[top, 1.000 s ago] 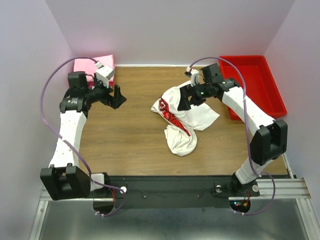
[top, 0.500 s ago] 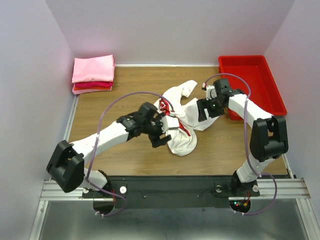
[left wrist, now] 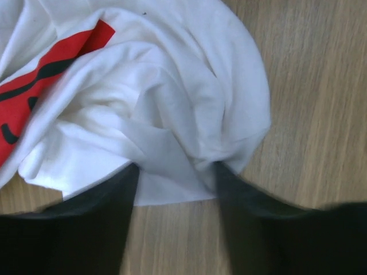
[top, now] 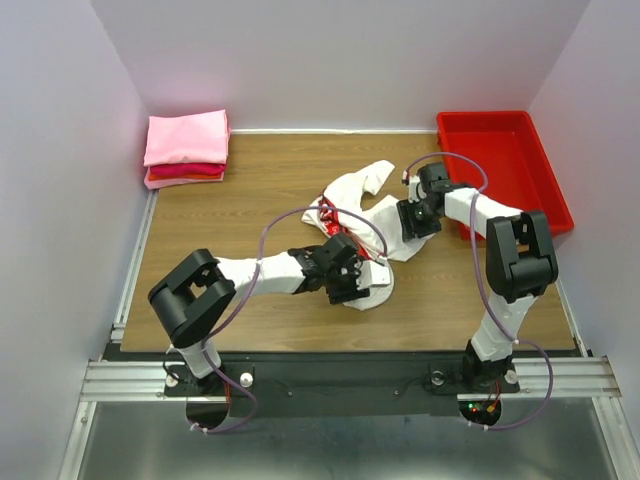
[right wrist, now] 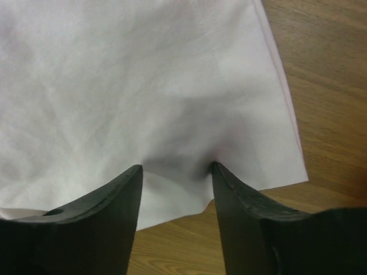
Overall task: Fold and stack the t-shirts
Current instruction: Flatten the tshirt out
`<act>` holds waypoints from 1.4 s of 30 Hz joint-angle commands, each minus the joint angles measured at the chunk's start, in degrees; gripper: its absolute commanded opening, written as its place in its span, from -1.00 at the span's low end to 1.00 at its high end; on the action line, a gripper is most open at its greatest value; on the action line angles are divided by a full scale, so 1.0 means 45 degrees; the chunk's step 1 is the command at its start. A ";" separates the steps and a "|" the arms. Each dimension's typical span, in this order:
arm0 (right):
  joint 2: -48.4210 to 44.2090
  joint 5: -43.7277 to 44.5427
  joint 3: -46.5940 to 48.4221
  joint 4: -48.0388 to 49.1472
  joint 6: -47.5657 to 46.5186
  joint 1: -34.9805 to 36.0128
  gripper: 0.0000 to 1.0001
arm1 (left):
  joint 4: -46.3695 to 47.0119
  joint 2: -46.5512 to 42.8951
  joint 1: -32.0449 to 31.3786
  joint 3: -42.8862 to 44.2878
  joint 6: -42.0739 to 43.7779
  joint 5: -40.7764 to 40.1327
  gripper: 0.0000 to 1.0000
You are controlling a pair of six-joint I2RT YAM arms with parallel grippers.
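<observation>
Well, the white t-shirt [top: 360, 190] lies crumpled on the tabletop [top: 260, 180]; the left end effector [left wrist: 176, 167] sits on its near edge, the right end effector [right wrist: 176, 166] on its right edge, both spread apart over cloth

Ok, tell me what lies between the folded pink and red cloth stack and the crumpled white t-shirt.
Only bare wooden tabletop separates the folded stack from the white t-shirt; the top view shows it.

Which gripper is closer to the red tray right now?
Right. The right gripper is beside the red tray, on the white t-shirt's right edge; the left gripper is farther off, at the shirt's near edge.
</observation>
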 commanded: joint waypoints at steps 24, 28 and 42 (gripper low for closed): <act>-0.4266 -0.8774 -0.1242 -0.0646 0.0987 0.0065 -0.99 | -0.4954 -0.3693 0.9767 0.1120 0.3174 0.3725 -0.51; -0.4713 -0.7451 -0.0988 -0.0509 0.1047 0.0065 -0.99 | -0.4758 -0.3793 0.9300 0.1024 0.2899 0.3962 -0.56; -0.5810 -0.4653 0.1570 -0.0215 0.1105 -0.3041 -0.99 | -0.3847 -0.3985 0.7685 -0.0555 0.2060 0.3730 -0.24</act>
